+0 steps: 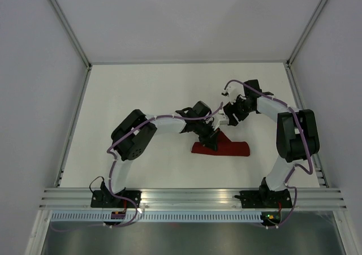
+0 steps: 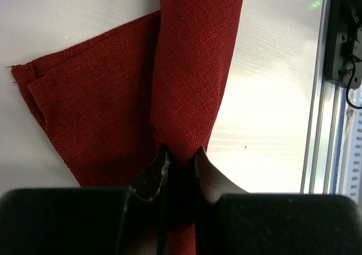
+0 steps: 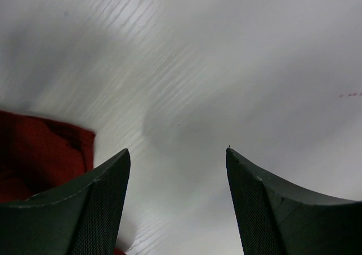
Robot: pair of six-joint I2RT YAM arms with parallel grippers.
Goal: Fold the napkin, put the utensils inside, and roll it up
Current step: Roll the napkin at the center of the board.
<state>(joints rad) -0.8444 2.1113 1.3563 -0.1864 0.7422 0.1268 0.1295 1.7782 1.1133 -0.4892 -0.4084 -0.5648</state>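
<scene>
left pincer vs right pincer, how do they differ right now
The left pincer is clamped on the rolled part of the napkin; the right pincer stands wide open, holding nothing. The left pincer sits over the napkin; the right pincer hangs over bare table beside the napkin's edge. Both are dark.

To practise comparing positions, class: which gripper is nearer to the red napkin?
Left. The left gripper is shut on the napkin at its rolled part; the right gripper stands open over the table beside one corner, holding nothing.
</scene>
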